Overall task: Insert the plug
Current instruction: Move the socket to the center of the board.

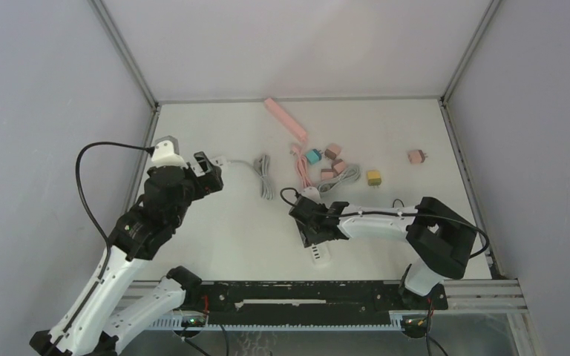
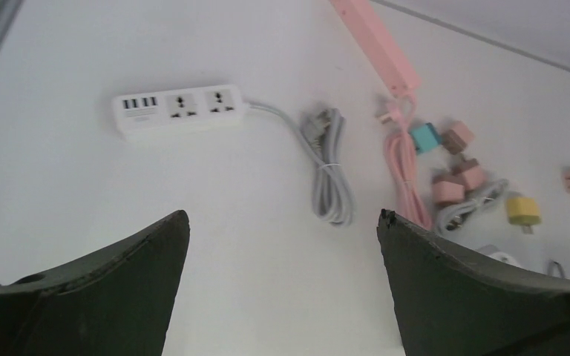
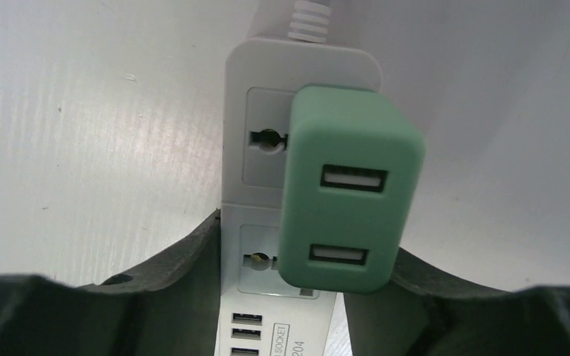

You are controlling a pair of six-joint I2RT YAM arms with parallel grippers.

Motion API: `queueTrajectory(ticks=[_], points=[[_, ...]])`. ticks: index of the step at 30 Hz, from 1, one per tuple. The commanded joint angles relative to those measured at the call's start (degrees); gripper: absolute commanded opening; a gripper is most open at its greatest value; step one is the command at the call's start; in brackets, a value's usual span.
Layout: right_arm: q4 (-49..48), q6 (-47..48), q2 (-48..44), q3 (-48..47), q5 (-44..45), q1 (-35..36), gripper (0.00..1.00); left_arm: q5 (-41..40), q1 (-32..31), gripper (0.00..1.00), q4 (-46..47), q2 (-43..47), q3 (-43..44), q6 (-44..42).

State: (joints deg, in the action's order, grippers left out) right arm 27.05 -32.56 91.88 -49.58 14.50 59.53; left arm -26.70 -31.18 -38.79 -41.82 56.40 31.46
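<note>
A green two-port USB plug [image 3: 349,185] stands on a white power strip [image 3: 263,111] and covers part of both of its sockets. My right gripper [image 3: 308,237] straddles strip and plug. Its left finger [image 3: 185,259] lies against the strip's left edge, clear of the plug, and a thin gap shows at the right finger [image 3: 430,289]. From above, the right gripper [image 1: 313,222] hides the plug, and only the strip's near end [image 1: 319,254] shows. The left gripper [image 2: 282,215] is wide open and empty above bare table, at the left [image 1: 211,174].
A second white power strip [image 2: 182,111] lies ahead of the left gripper with its grey cable bundled [image 2: 330,174]. Farther back are a pink strip [image 1: 285,119], a pink cable, and loose teal [image 1: 312,156], yellow [image 1: 374,178] and pink [image 1: 415,156] plugs.
</note>
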Motion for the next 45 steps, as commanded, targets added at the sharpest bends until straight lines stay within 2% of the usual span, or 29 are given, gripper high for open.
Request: queueTrajectory(ticks=[1, 4, 11, 18, 22, 29, 32, 38, 45], points=[[-5.9, 8.5, 3.0, -3.1, -3.7, -1.5, 0.49, -4.2, 2.9, 1.00, -0.2, 0.9, -0.4, -6.8], [-7.1, 13.4, 6.5, -6.7, -5.7, -2.5, 0.49, -3.1, 7.0, 1.00, 0.3, 3.2, -2.3, -6.9], [-5.8, 25.9, 14.7, -18.8, -9.5, -3.3, 0.49, -1.6, 10.2, 1.00, 2.1, 6.3, -3.8, -8.1], [-2.8, 31.3, 19.5, -26.9, -10.6, -3.6, 0.48, 2.5, 14.3, 1.00, 2.2, 6.0, -4.0, -7.9], [-1.4, 31.2, 18.3, -25.7, -10.9, -3.4, 0.54, 3.7, 16.0, 1.00, 2.2, 6.3, -4.5, -8.1], [1.9, 30.6, 13.2, -23.0, -10.2, -3.7, 0.81, 4.0, 16.4, 1.00, 2.2, 7.3, -5.3, -10.6], [2.8, 30.3, 9.2, -23.1, -10.1, -3.7, 0.89, 5.1, 16.4, 1.00, 2.3, 8.2, -5.7, -11.1], [4.5, 28.7, 2.1, -24.5, -11.4, -7.2, 0.94, 5.7, 16.4, 1.00, 2.5, 9.9, -6.2, -12.1], [5.7, 27.1, -0.4, -24.6, -8.2, -16.0, 0.94, 6.1, 16.4, 1.00, 2.3, 12.2, -7.6, -12.8]])
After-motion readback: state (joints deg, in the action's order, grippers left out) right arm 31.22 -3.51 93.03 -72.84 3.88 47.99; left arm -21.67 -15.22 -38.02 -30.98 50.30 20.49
